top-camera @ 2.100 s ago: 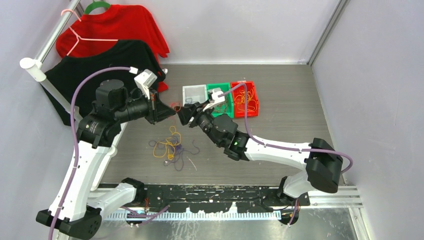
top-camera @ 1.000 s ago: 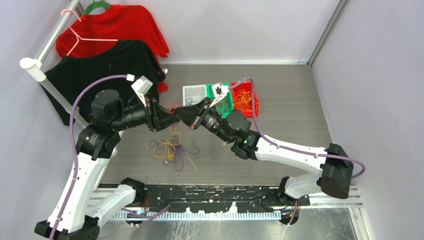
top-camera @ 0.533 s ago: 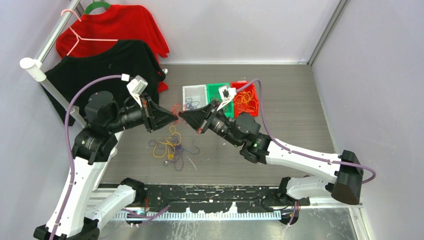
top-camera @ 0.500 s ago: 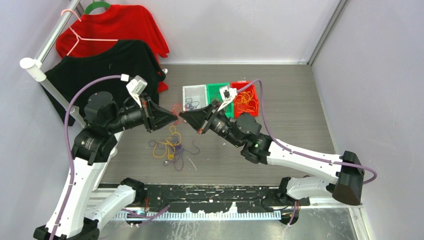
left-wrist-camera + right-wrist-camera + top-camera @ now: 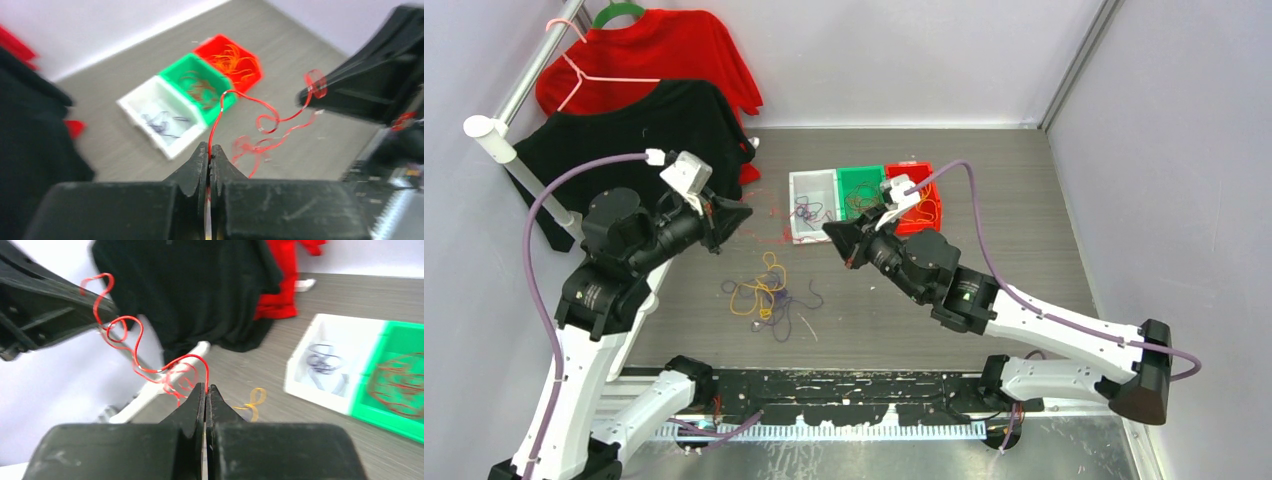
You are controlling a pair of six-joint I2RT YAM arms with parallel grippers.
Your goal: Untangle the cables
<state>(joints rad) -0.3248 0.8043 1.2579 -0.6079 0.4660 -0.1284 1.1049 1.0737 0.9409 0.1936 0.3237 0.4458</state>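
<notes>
We note arms drawn apart since half second ago, left jaws newly clenched. Both jaws pinch red cable (image 5: 249, 100), strung slack between them. Cable tangle (image 5: 767, 295) mid-tabletop (image 5: 1024, 230); bins (image 5: 861, 180) behind, bare surface rightward to wall.

3 bins (image 5: 864, 169) sit side by side on the table (image 5: 1009, 225); the cable tangle (image 5: 767, 293) lies before them, leftward; 2 shirts (image 5: 649, 115) hang back left
</notes>
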